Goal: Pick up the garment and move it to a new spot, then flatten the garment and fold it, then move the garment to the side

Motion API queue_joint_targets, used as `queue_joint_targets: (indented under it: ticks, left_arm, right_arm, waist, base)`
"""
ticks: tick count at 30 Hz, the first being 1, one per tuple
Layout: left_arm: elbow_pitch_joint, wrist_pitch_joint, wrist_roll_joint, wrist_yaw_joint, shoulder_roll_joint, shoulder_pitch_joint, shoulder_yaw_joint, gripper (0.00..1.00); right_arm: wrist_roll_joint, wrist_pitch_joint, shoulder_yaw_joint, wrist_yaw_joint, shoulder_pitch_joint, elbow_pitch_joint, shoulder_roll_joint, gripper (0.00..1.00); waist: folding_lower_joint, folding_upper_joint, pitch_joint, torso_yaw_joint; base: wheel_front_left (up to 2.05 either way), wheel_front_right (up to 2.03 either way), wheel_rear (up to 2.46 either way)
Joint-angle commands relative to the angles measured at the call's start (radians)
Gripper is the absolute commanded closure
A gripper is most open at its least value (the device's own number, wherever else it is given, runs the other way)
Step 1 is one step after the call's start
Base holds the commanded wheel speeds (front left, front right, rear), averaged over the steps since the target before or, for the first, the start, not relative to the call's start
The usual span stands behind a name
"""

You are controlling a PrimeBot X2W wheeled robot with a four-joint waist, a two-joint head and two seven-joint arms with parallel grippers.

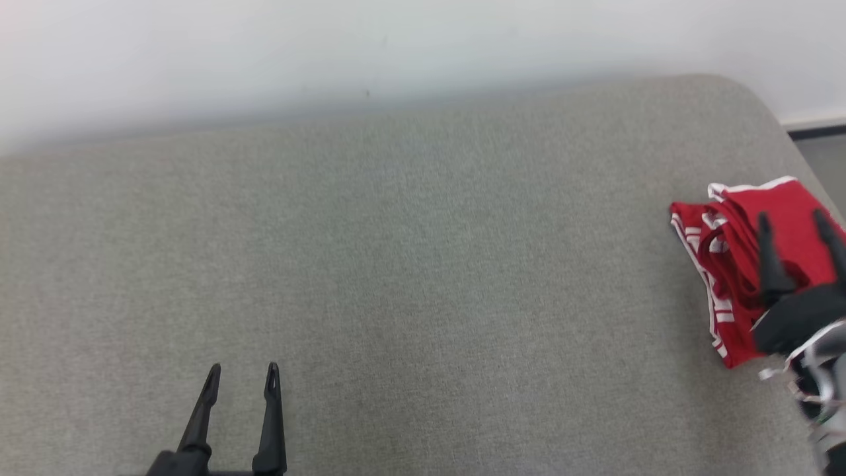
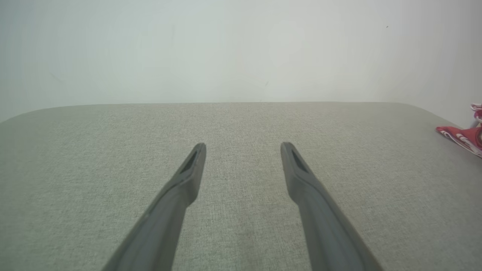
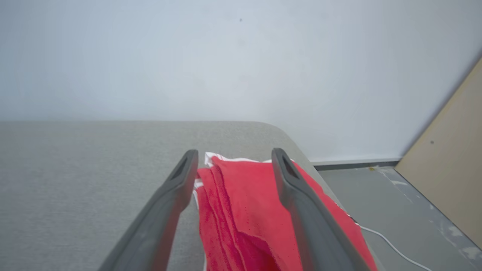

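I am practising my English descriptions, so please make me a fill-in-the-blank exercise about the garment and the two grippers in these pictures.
1. The garment is ____ with white trim.
2. It lies folded near the ____ edge of the grey surface, as the head view shows it.
3. The right gripper stands over it with its jaws ____.
4. The left gripper is open and holds ____.

Missing words: red; right; open; nothing.

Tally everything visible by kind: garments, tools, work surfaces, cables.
Garments: 1, red garment with white trim
Tools: 2, left tool, right tool, both open
Work surfaces: 1, grey padded surface
Cables: 1, white cable on the floor
Total: 5
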Motion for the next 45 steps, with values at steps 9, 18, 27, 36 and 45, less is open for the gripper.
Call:
queue_joint_targets:
  ticks: [9, 18, 27, 36, 45]
  left_arm:
    - [0.019, -0.003, -0.026, 0.019, -0.003, 0.073, -0.005, 0.0]
    - [0.05, -0.003, -0.041, 0.053, -0.003, 0.097, 0.023, 0.0]
    - [0.076, -0.003, -0.078, 0.067, -0.004, 0.116, 0.04, 0.0]
    - [0.078, -0.003, -0.074, 0.074, -0.004, 0.129, 0.055, 0.0]
    - [0.082, -0.003, -0.069, 0.066, -0.003, 0.13, 0.061, 0.0]
  right_arm:
    - [0.014, -0.005, -0.039, -0.002, 0.338, -0.335, 0.19, 0.0]
    - [-0.075, -0.041, -0.041, -0.002, 0.532, -0.509, 0.347, 0.0]
    - [-0.09, -0.079, 0.013, -0.002, 0.563, -0.47, 0.387, 0.0]
    - [-0.09, -0.115, 0.025, -0.002, 0.547, -0.401, 0.415, 0.0]
    - [-0.098, -0.137, 0.026, -0.002, 0.531, -0.357, 0.422, 0.0]
  waist:
    - [0.0001, 0.0001, -0.148, 0.067]
    - [0.0001, 0.0001, -0.18, 0.102]
    - [0.0001, 0.0001, -0.193, 0.133]
    - [0.0001, 0.0001, -0.201, 0.147]
    - [0.0001, 0.0001, -0.199, 0.136]
  base:
    - [0.0, 0.0, 0.0]
    - [0.0, 0.0, 0.0]
    - [0.0, 0.0, 0.0]
    - [0.0, 0.0, 0.0]
    - [0.0, 0.0, 0.0]
